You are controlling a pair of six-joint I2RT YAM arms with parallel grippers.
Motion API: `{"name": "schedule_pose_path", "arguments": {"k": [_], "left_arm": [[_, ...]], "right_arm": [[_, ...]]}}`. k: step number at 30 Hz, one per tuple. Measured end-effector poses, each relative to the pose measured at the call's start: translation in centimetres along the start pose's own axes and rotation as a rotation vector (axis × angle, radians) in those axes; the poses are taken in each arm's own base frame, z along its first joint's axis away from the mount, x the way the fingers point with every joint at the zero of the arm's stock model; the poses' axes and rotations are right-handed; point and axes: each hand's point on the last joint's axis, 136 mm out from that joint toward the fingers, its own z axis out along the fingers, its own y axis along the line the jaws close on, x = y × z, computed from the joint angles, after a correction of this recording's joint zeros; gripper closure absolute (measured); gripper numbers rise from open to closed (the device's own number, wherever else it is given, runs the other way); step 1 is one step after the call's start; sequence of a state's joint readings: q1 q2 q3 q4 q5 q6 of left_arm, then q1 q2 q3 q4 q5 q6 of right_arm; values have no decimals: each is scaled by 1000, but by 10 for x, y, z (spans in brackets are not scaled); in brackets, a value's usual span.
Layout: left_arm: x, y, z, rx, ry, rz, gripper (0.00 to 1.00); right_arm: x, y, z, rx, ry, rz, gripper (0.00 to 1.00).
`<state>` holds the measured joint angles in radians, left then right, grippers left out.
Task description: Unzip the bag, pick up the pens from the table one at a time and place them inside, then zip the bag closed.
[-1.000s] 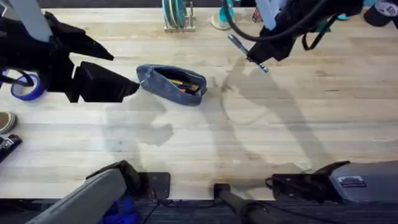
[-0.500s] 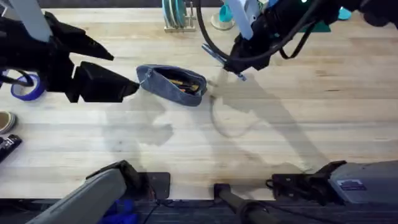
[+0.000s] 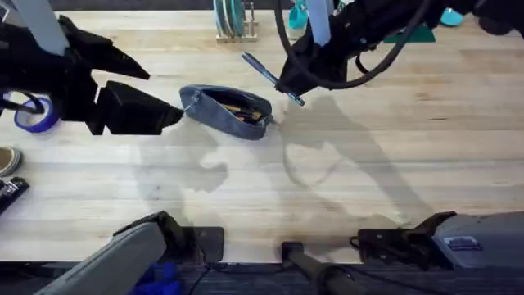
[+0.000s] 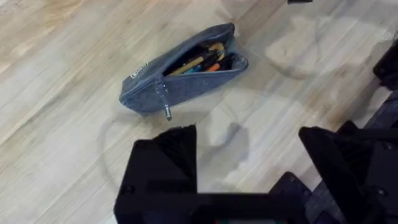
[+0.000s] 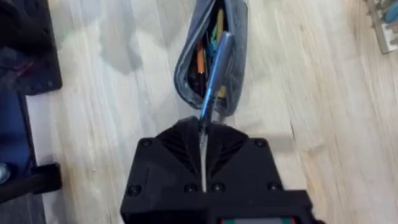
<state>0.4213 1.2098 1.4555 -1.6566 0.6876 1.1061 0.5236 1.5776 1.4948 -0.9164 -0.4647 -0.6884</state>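
Bag (image 3: 227,111) lies on the desk (image 3: 344,188), left of centre toward the far side. Zipper already open; orange and yellow pens visible inside through the mouth, seen from the left wrist view too (image 4: 186,76). Pull tab (image 4: 165,107) hangs at the bag's left end.

Right tool (image 3: 288,88) held in the air just right of the bag, clamped on the blue pen (image 3: 270,78). Pen points up and left, its free end beyond the bag's far side. In the right wrist view the pen (image 5: 214,74) runs from between the shut fingers straight toward the open mouth (image 5: 211,56).

Left tool (image 3: 168,116) sits just left of the bag, fingers apart, holding nothing, tips near the bag's left end but apparently not touching.

Progress, judged: unzipping done, some pens already in, this pen picked up and nearly at the opening. Left to do: lower and release it inside, collect any pen still on the desk (none seen), then zip shut.
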Motion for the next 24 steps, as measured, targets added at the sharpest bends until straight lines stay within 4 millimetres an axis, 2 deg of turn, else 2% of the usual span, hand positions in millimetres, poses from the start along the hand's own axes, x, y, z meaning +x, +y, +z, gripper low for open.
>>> {"name": "schedule_pose_path", "arguments": {"k": [4,12,24], "left_arm": [[0,0,0,0,0,0,6],[0,0,0,0,0,0,6],[0,0,0,0,0,0,6]], "right_arm": [[-2,2,3,-26,-15,-13,970],[0,1,30,-80,0,-20,970],[-17,1,67,-95,-34,-120,969]]}}
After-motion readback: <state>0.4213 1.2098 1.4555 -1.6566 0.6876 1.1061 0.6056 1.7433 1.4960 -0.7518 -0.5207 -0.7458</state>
